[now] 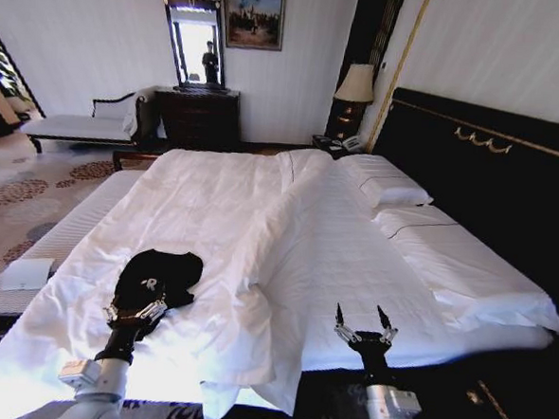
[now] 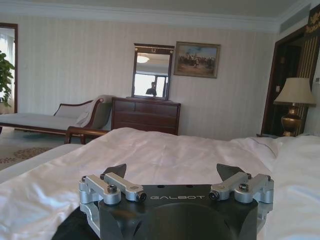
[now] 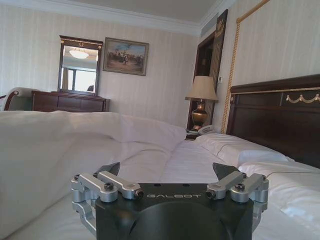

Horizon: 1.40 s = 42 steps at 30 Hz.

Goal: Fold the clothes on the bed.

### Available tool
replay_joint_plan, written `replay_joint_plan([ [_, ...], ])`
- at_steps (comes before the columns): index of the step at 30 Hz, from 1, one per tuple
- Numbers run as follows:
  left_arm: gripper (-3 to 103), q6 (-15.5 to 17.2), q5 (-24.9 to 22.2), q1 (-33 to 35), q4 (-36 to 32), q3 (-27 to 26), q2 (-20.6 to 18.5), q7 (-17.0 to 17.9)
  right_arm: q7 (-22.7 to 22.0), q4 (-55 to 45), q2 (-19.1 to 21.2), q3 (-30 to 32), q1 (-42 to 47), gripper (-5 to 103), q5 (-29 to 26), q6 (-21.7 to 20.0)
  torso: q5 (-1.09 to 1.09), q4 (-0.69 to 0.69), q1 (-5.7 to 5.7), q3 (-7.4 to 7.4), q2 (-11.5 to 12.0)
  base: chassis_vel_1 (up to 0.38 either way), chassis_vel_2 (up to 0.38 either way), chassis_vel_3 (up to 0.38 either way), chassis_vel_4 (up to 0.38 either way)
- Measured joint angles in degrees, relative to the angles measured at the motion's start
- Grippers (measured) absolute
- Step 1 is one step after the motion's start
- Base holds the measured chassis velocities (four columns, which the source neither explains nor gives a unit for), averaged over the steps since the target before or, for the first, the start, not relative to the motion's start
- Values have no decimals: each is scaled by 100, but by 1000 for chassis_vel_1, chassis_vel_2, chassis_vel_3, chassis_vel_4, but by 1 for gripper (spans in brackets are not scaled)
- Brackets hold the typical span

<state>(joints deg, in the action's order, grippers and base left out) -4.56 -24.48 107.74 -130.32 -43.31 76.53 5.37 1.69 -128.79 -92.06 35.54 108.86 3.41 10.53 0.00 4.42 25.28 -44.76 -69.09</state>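
From the head view, the big bed with white sheets and a dark wooden frame (image 1: 352,261) fills the room. The small black T-shirt with white letters (image 1: 162,274) lies bunched up on the white puffy duvet (image 1: 222,225), near the bed's foot on the robot's left side. The left gripper (image 1: 136,310) sits at the shirt's near edge, touching it; its fingers are apart. The right gripper (image 1: 365,324) hovers over the sheet, fingers spread apart.

From the left wrist view, the left gripper (image 2: 172,172) has its fingers wide apart, with nothing between them. A bit of black cloth peeks under it.

From the right wrist view, the right gripper (image 3: 167,170) is spread wide over the white sheet, holding nothing.
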Motion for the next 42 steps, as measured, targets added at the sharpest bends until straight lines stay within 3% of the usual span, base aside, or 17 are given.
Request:
replay_joint_plan([
  [21,100,27,-74,-37,11,7,16,1,78,-260,-7,-1198,583,100,619,124,-1,0,-1,0,-1,75,115,-73,-116],
  [34,100,25,-74,-22,21,-1,37,-1,153,-294,-8,-1595,726,100,346,5,-1,0,-1,0,-1,35,87,-33,-81],
  [42,100,14,-80,-13,27,-7,49,-8,136,-143,-8,-1651,731,103,614,-157,1,0,-1,0,0,0,6,0,-5],
])
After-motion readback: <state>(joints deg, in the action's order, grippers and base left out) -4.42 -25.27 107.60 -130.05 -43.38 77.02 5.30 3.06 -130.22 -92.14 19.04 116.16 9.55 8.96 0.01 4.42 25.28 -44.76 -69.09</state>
